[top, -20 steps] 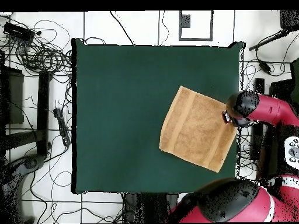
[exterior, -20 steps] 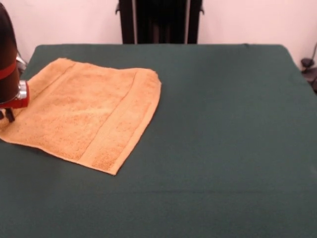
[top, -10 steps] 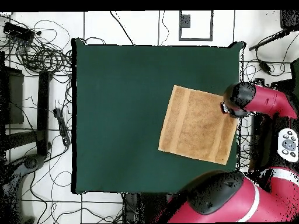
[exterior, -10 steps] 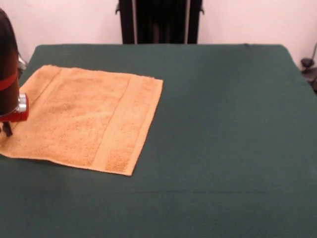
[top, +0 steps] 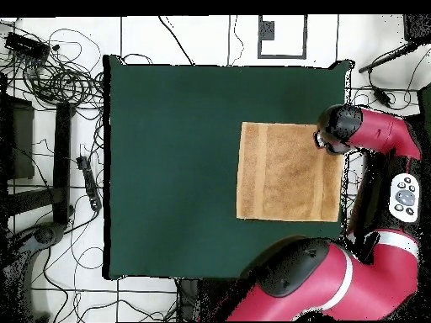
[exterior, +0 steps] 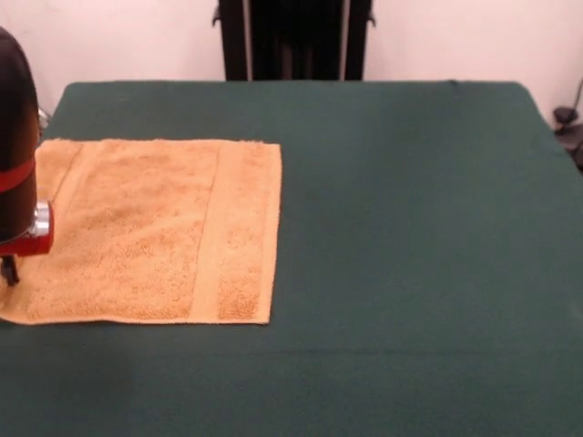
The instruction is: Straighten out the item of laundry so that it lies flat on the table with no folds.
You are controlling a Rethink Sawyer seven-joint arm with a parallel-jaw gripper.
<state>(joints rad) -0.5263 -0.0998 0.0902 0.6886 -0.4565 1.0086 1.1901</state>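
Towel [exterior: 150,228] lies spread flat on the green counter [exterior: 410,228], no folds visible, its edges running square with the counter's edges. In the front view it sits at the left side of the counter, its left part running behind my arm. A woven band stripe shows near its right edge and another near its left.

In the overhead view the towel [top: 289,172] sits at the counter's [top: 168,168] right side, reaching close to the right edge.

My end effector [exterior: 9,270] is low at the towel's left edge in the front view; overhead, my end effector [top: 321,141] is over the towel's upper right corner. Cannot tell whether it is wide, narrow, or pinching the cloth.

Cables [top: 50,76] lie on the floor beside the counter.
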